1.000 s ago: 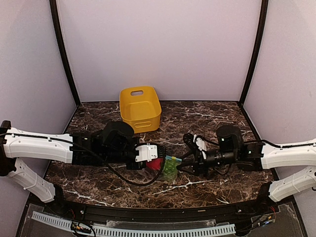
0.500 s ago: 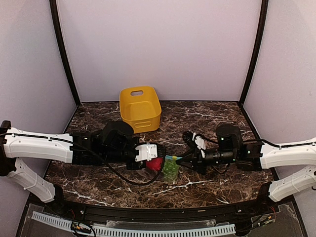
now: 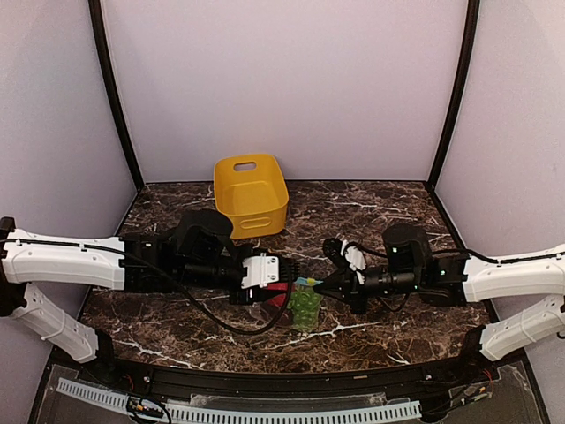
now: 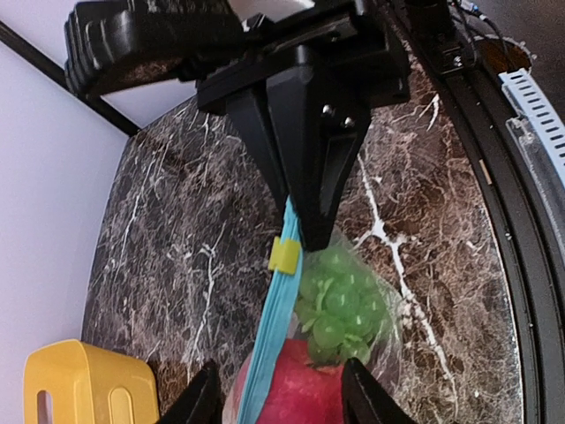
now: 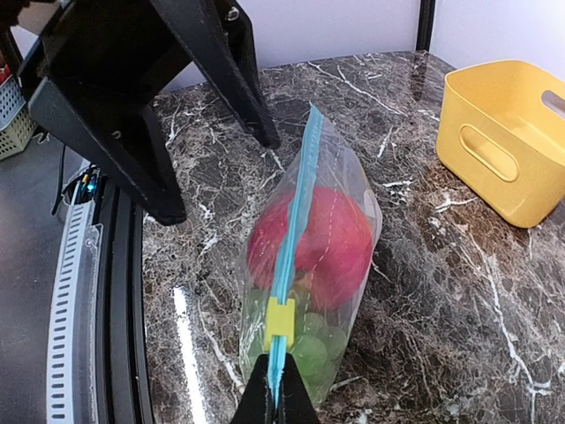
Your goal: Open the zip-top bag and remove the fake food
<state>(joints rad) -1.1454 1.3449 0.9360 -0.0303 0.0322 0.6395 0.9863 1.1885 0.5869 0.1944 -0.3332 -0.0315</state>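
Note:
The zip-top bag [image 3: 305, 309] stands on the marble table between my grippers, teal zip strip [image 5: 296, 212] up, with a yellow slider [image 5: 280, 322] near the right end. Inside are a red round fruit [image 5: 322, 238] and green grapes [image 5: 311, 352]; the dark purple piece is hidden. My right gripper [image 5: 275, 402] is shut on the end of the zip strip, just behind the slider; it also shows in the top view [image 3: 321, 287]. My left gripper [image 4: 282, 397] is open, its fingers straddling the bag's other end by the red fruit [image 4: 305, 397]; in the top view [image 3: 279, 290] it is left of the bag.
A yellow plastic bin [image 3: 251, 194] stands at the back centre-left of the table, also in the right wrist view [image 5: 508, 146]. The table's black front rail [image 3: 282, 389] and a white cable strip run along the near edge. Both arms lie low across the table.
The right gripper has closed on the zip end. The left gripper has edged right and up. The bag now stands more upright, grapes showing nearer the front.

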